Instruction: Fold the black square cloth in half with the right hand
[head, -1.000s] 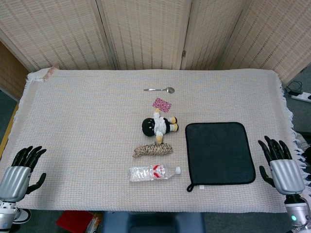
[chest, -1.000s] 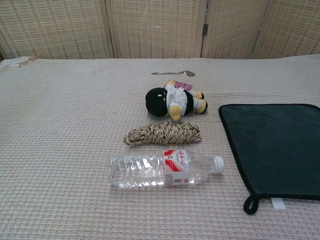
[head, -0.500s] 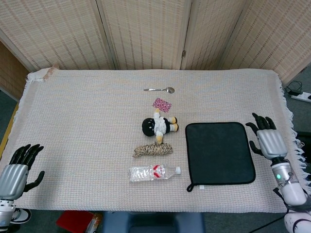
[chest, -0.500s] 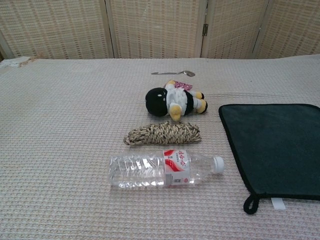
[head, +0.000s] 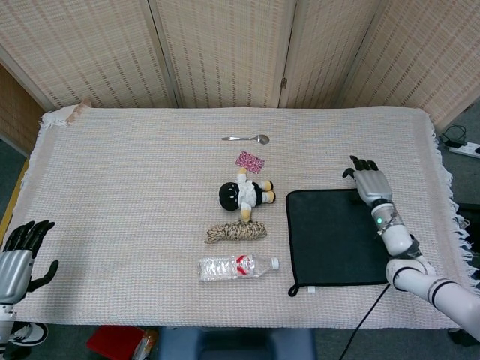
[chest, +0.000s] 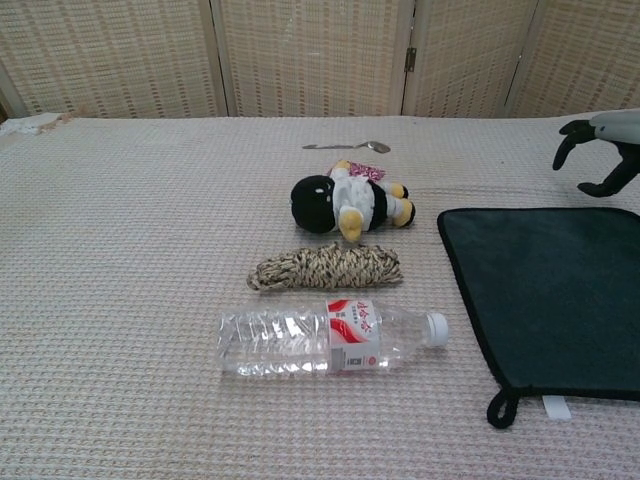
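Observation:
The black square cloth (head: 336,236) lies flat on the table's right half, with a small loop and a white tag at its near left corner; the chest view shows the cloth (chest: 555,295) running off the right edge. My right hand (head: 368,180) hovers over the cloth's far right corner, fingers spread and curved downward, holding nothing. In the chest view the right hand (chest: 603,150) shows above the cloth's far edge, clear of the fabric. My left hand (head: 18,259) hangs open at the table's near left edge.
Left of the cloth lie a plush doll (head: 244,194), a coil of rope (head: 235,232) and a plastic water bottle (head: 236,266). Farther back are a pink packet (head: 250,161) and a metal spoon (head: 246,139). A woven cover (head: 135,195) spans the table.
My right hand has travelled from the table's near right edge forward and inward to above the cloth's far right corner. The left hand has shifted slightly to the left.

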